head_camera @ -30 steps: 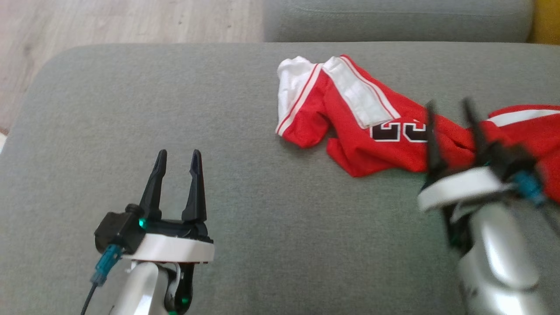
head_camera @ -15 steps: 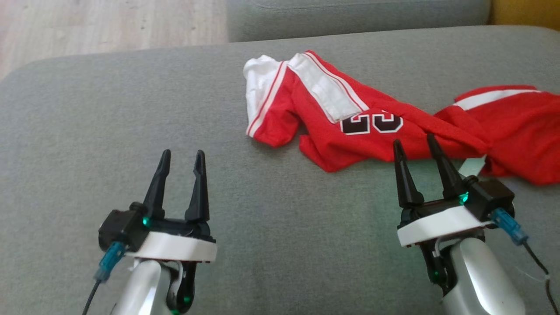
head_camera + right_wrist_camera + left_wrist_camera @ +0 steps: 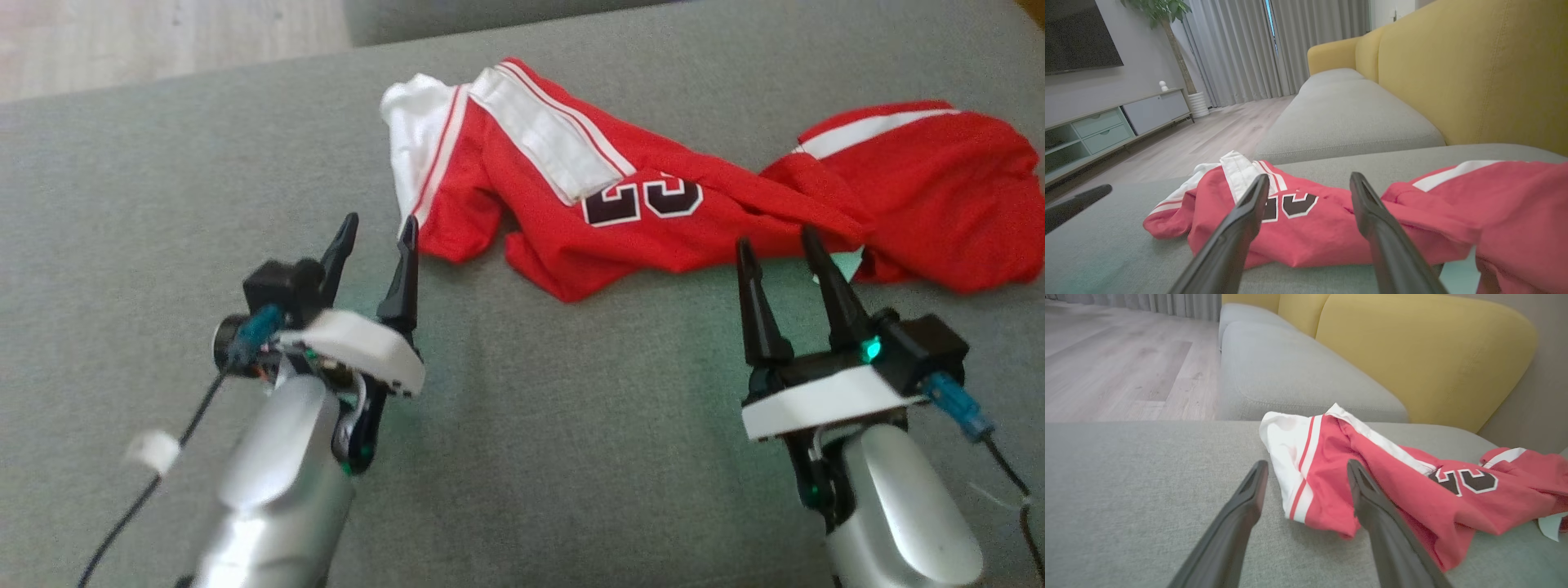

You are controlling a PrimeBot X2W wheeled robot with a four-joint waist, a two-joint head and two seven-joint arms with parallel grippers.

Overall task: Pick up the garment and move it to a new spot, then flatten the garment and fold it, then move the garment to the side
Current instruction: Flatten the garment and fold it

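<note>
The jersey (image 3: 653, 220) lay crumpled, seemingly every step undone; left gripper (image 3: 380, 222) and right gripper (image 3: 775, 237), both spread empty, hovered beside it.

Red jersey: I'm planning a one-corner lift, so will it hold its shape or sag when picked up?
Probably floppy: the red jersey lies crumpled and twisted on the grey cushion, so a one-corner lift would likely let the rest hang. Its thin folds suggest it is light. The smooth-looking fabric might slip from a shallow pinch.
</note>
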